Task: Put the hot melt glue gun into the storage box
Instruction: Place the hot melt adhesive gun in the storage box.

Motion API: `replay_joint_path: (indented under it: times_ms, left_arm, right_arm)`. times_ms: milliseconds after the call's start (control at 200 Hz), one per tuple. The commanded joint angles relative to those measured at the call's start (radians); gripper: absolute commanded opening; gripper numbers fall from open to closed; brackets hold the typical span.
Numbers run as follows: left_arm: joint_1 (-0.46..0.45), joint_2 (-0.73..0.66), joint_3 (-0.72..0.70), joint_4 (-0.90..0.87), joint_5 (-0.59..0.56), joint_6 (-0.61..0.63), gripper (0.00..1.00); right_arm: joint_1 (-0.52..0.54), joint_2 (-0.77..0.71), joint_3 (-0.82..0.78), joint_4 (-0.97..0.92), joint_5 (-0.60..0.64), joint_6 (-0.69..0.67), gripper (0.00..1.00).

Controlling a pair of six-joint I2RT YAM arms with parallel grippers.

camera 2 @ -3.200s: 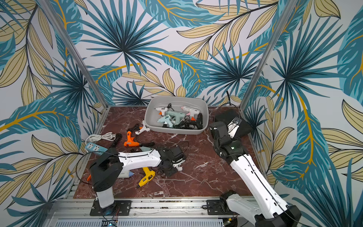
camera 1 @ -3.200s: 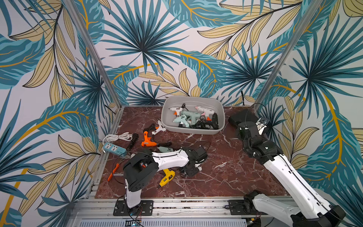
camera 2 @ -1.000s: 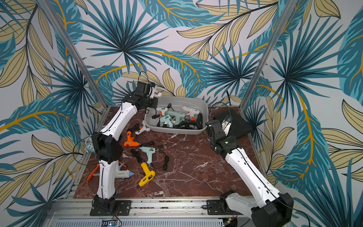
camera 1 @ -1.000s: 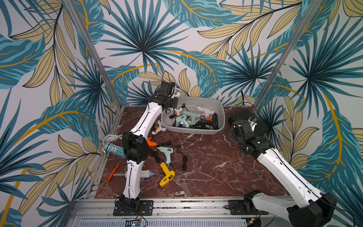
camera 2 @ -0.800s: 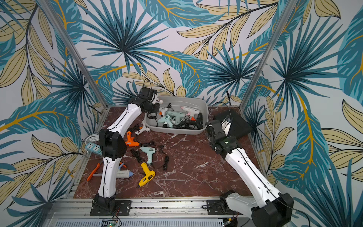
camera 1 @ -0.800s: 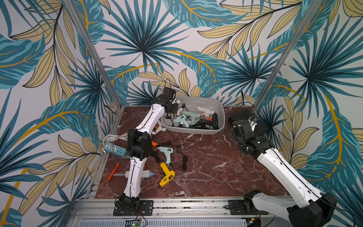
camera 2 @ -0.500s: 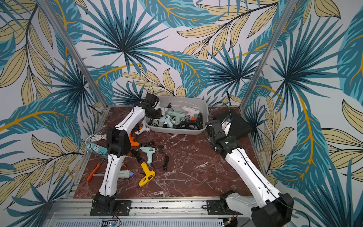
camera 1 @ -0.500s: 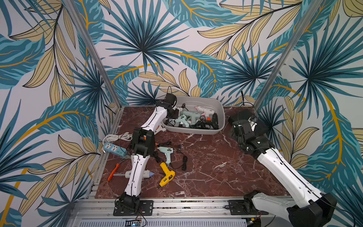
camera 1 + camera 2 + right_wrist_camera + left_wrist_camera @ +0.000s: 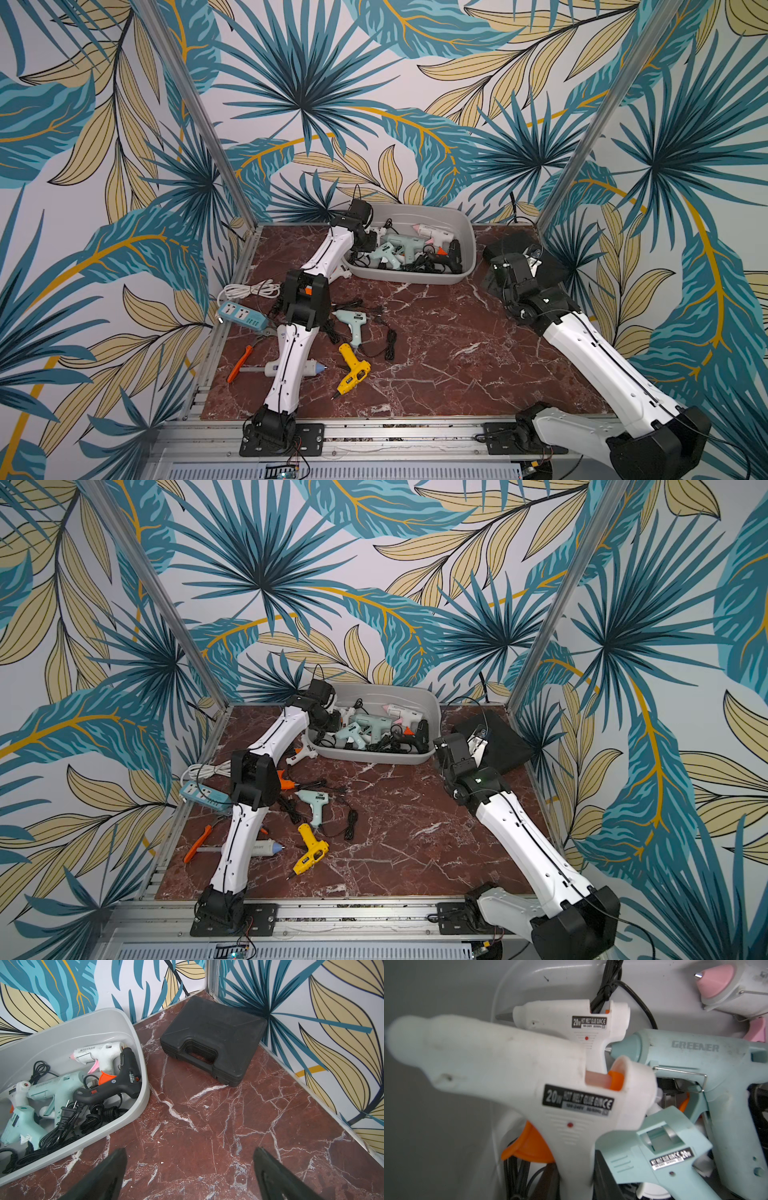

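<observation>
The storage box (image 9: 467, 245), a light grey tub at the back of the table, holds several glue guns and coiled cords. My left gripper (image 9: 368, 241) reaches low over the box's left end. In the left wrist view its dark fingers (image 9: 604, 1178) are shut on the handle of a white hot melt glue gun (image 9: 508, 1068) with an orange trigger, just above the guns lying inside. My right gripper (image 9: 189, 1159) stands open and empty over bare table, between the box (image 9: 143, 1076) and the black case.
A light blue glue gun (image 9: 353, 326), a yellow one (image 9: 353, 372) and a white one (image 9: 338, 272) lie on the marble table with loose cords. A power strip (image 9: 243, 316) and orange pliers (image 9: 241, 361) sit at the left edge. A black case (image 9: 540, 257) is back right.
My left arm has swung from the middle of the table to the box and lowered the white glue gun into its left end. The right arm has barely moved.
</observation>
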Motion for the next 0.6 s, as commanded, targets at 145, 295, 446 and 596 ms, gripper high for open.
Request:
replay_joint_path:
  times_ms: [145, 295, 446, 596]
  left_arm:
    - [0.020, 0.046, 0.026, 0.000, -0.030, -0.019, 0.23]
    - [0.021, 0.058, 0.023, 0.012, -0.027, -0.024, 0.36]
    - [0.022, 0.059, 0.020, 0.031, -0.012, -0.034, 0.40]
    - [0.021, 0.054, 0.022, 0.039, -0.010, -0.037, 0.41]
  right_arm:
    - [-0.001, 0.016, 0.007, -0.026, -0.029, 0.012, 0.98]
    - [-0.002, 0.015, 0.007, -0.026, -0.033, 0.011, 0.98]
    - [-0.002, 0.016, 0.008, -0.025, -0.035, 0.013, 0.98]
    - [-0.002, 0.018, 0.012, -0.026, -0.044, 0.007, 0.98]
